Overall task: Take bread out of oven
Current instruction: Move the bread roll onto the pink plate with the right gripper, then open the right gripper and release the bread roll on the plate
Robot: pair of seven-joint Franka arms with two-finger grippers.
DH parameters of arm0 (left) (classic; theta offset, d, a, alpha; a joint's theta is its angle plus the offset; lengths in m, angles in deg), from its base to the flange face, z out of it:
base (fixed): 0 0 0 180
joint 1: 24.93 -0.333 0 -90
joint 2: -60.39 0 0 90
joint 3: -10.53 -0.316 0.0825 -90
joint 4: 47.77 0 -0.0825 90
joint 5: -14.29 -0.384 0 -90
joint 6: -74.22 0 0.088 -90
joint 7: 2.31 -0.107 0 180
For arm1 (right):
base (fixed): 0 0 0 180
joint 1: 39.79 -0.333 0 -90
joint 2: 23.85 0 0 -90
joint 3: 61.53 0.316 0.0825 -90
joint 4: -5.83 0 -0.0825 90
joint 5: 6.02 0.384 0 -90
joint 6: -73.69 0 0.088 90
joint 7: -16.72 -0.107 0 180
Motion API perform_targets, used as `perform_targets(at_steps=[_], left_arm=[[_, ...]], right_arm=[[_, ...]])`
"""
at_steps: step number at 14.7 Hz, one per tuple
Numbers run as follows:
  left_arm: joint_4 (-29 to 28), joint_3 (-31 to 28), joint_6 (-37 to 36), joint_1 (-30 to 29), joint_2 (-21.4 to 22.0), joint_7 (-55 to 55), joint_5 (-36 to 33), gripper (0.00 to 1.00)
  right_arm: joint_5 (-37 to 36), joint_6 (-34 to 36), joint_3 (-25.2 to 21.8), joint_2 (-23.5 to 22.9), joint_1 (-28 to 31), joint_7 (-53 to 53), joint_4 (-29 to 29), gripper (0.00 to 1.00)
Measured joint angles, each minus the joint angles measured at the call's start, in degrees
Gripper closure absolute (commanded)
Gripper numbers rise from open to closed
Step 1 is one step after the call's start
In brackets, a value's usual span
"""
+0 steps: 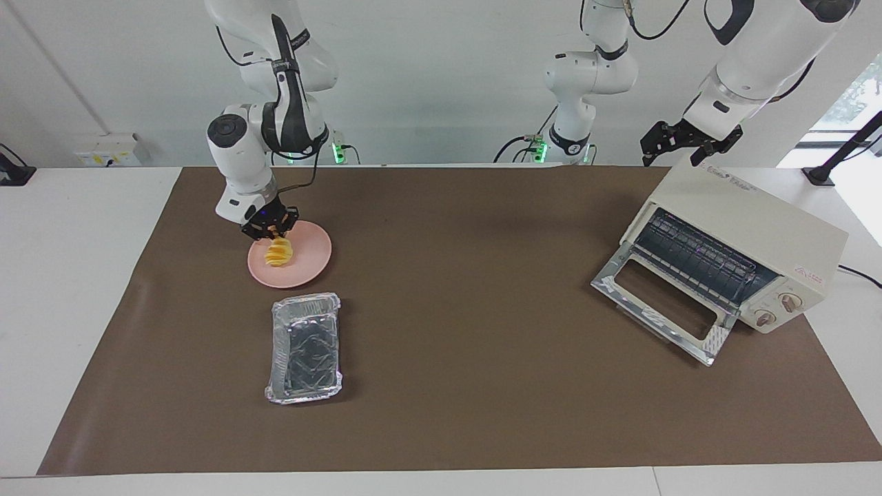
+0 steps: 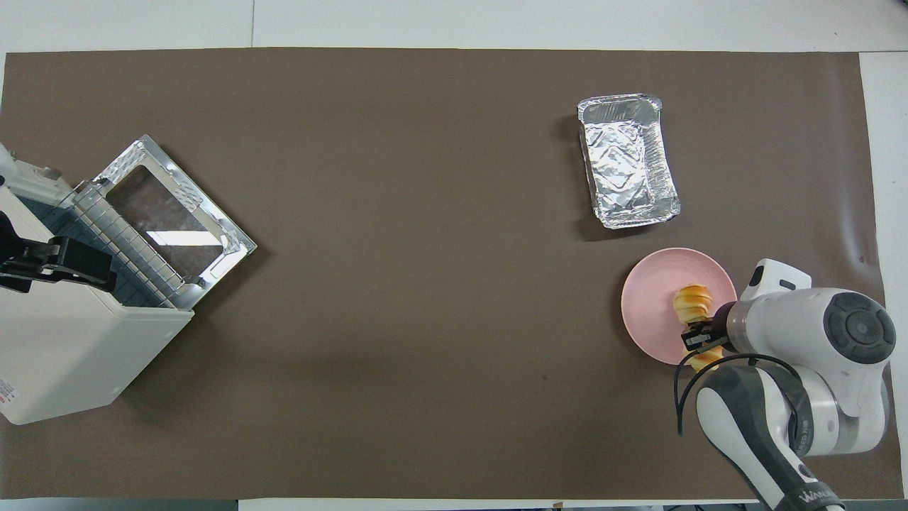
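Note:
The yellow-orange ridged bread [image 1: 279, 253] lies lengthwise across the edge of the round pink plate [image 1: 310, 265] toward the right arm's end of the table. My right gripper [image 1: 272, 233] is shut on the bread's middle, over the plate's edge nearer the robots. In the overhead view the bread [image 2: 691, 301] sticks out from under that gripper [image 2: 699, 342] onto the plate [image 2: 649, 312]. The cream-white oven [image 1: 751, 220] stands at the left arm's end, its glass door [image 1: 661, 303] dropped open and its wire rack bare. My left gripper [image 1: 672, 160] waits open over the oven's top.
A crinkled silver foil tray [image 1: 305, 348] lies empty on the brown mat, beside the plate and farther from the robots. The oven's open door [image 2: 170, 216] juts out onto the mat. The oven's power cable runs off at the left arm's end.

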Motion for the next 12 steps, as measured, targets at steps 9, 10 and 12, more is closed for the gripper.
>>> perform_targets(at_steps=[9,10,12], left_arm=[[0.00,0.00,0.00,0.00,0.00,0.00,0.00,0.00],[0.00,0.00,0.00,0.00,0.00,0.00,0.00,0.00],[0.00,0.00,0.00,0.00,0.00,0.00,0.00,0.00]], right_arm=[[0.00,0.58,-0.04,0.33,1.69,2.88,-0.05,0.00],[0.05,2.40,-0.02,0.33,1.69,2.88,-1.17,0.00],[1.25,7.77,0.02,0.30,1.69,2.88,-4.91,0.00]])
